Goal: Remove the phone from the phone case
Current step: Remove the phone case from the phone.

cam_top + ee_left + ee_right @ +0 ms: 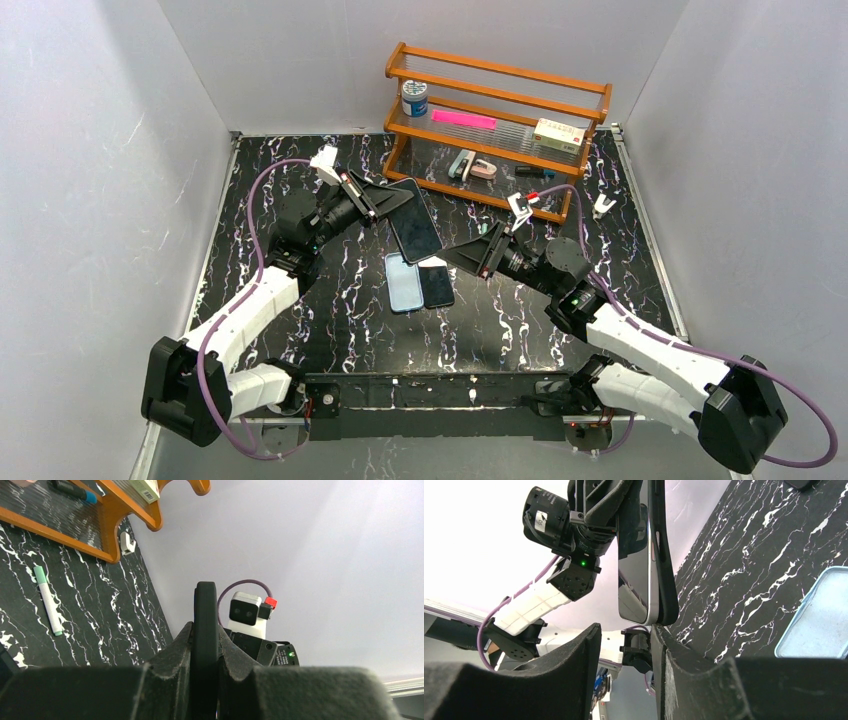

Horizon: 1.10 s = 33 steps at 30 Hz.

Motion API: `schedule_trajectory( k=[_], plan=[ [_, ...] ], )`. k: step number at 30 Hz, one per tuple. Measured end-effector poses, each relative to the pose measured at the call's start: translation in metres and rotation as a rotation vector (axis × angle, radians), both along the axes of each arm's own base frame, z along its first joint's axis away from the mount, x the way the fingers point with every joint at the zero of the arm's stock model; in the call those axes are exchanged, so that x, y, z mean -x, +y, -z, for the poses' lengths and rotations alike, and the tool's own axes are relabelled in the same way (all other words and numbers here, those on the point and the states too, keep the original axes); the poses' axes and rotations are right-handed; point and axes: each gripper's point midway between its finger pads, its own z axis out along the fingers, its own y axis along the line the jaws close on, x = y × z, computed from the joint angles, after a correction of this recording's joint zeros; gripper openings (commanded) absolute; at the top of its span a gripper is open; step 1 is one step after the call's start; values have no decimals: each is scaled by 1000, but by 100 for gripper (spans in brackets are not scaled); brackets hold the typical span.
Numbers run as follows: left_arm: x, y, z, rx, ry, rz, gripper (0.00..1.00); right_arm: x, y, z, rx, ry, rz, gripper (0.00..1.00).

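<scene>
L gripper [388, 203]: clamped tight on the phone's far end. In its own wrist cam I see both pads [175, 650] hard against the slab, which is edge-on.
Phone [415, 222]: up off the table [330, 320], mid-scene, sloping from the L gripper down toward the R gripper. The R wrist cam gives me the dark screen and silver side rail.
Black case [667, 555]: on the phone's back, lip wrapped along the side rail. I can't tell if any corner is loose.
R gripper [460, 256]: fingers [684, 675] spread wide w/ a clear gap, pinching nothing. One finger touches the case's lower end; the other stands apart on the screen side.
Blue case [403, 282]: flat on the table, just near of the held phone.
Second phone [437, 287]: dark, flat, right beside the blue case on its right.
Wooden rack [497, 110]: far side by the back wall, small items on its shelves.
Green marker [48, 600]: lying on the table near the rack; I only see it in the L wrist cam.
</scene>
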Motion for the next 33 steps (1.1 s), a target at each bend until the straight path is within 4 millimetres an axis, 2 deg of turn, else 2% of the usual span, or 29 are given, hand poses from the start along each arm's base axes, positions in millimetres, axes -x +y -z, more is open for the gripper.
schedule_trajectory(
  k=[14,19,26,29,33],
  plan=[
    [6,-6,-12,37,-30,20,0,-2,-2,-6,-43,-6,11,45],
    [14,-15,-14,44,-37,53,0,-4,0,-8,-56,-12,4,45],
    [16,-23,-13,49,-37,60,0,-11,3,-9,-63,-36,-28,41],
    [18,-30,-10,48,-32,74,0,-17,5,-10,-60,-42,-40,37],
    [25,-42,-5,40,-28,109,0,-25,10,-13,-56,-38,-60,25]
  ],
)
